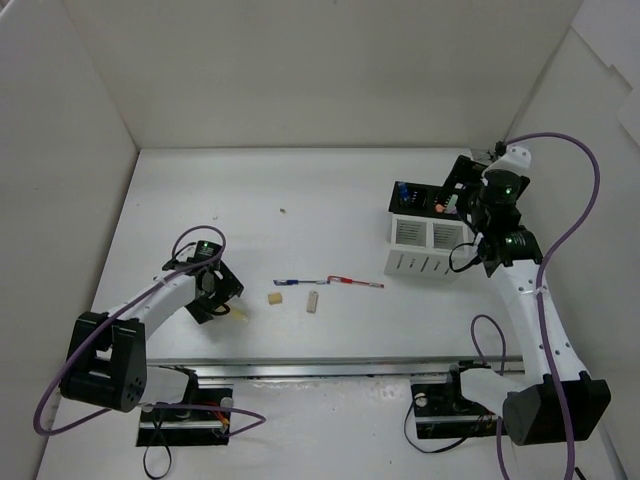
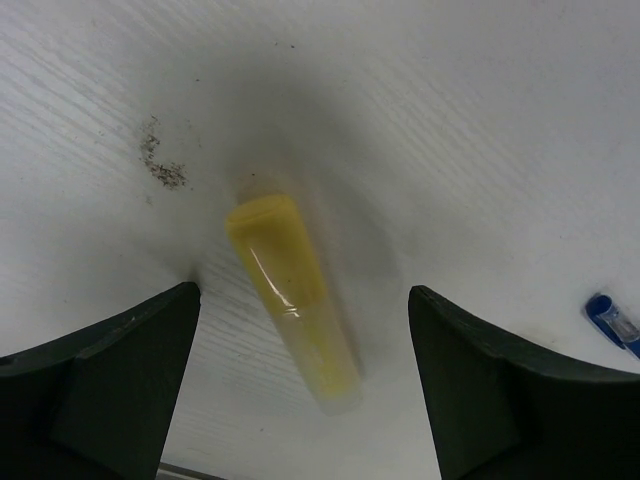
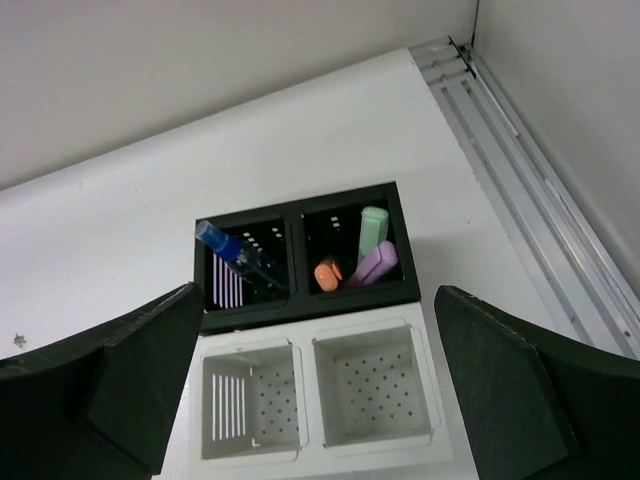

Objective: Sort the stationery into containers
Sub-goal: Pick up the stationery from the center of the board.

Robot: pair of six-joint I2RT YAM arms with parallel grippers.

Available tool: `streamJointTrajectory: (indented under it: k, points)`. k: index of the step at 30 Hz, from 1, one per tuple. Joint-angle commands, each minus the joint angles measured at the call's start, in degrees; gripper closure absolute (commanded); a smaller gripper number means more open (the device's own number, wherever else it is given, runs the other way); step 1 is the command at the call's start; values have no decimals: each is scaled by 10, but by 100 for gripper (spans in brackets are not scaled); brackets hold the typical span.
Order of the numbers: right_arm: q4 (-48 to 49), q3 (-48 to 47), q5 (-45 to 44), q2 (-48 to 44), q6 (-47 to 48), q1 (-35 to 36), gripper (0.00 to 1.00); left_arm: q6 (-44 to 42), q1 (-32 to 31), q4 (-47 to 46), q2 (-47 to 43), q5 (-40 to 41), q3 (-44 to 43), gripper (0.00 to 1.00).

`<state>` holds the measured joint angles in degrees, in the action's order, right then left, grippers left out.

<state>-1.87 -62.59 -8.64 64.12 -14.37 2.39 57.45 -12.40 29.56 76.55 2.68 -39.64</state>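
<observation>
Yellow marker [image 2: 295, 300] lies flat on worktop [image 1: 200, 200], near left. Small beige eraser [image 1: 273, 297] and longer beige eraser [image 1: 313, 301] lie just right of it, apart. Thin blue-and-red pens [image 1: 338, 281] lie in a line mid-worktop. White box [image 3: 305, 345]: both compartments empty. Black box [image 3: 298, 215] is joined behind it. Its left compartment holds the leaning clear blue-capped pen [image 3: 240, 258]; its right holds the orange marker [image 3: 328, 272], pink marker [image 3: 375, 262] and green marker [image 3: 372, 228].

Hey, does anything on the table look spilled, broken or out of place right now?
Nothing looks broken or spilled. One oddity: a patch of dark specks on the table beside the yellow marker, probably dirt. The thin pens and two erasers lie loose mid-table, and the white box is empty.
</observation>
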Motion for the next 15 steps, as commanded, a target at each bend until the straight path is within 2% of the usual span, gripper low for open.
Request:
streamJointTrajectory:
  k: [1,2,3,5,6,9,12,13,14,15]
  points:
    - [0,11,-44,-10,-17,4,2,45,4,14,-2,15,-9,21]
    - [-2,12,-45,-15,-20,5,2,49,4,13,-1,18,-10,25]
    - [-2,12,-43,-16,-21,7,2,49,4,9,-1,20,-11,37]
    - [-8,12,-42,-22,-22,7,2,36,4,-8,-1,12,-14,52]
    - [-9,13,-43,-25,-23,9,2,25,-3,-18,0,8,-15,70]
    - [-14,15,-39,-31,-25,9,2,-12,-19,-30,10,7,-32,100]
    - [-16,20,-6,-39,-25,10,2,-63,-31,-32,18,11,-68,100]
    - [-16,22,19,-43,-24,13,2,-77,-37,-50,15,8,-81,100]
    - [-16,24,45,-50,-16,12,2,-130,-46,-66,4,2,-85,100]
    - [-16,26,103,-51,-13,15,2,-164,-51,-89,-2,-20,-89,100]
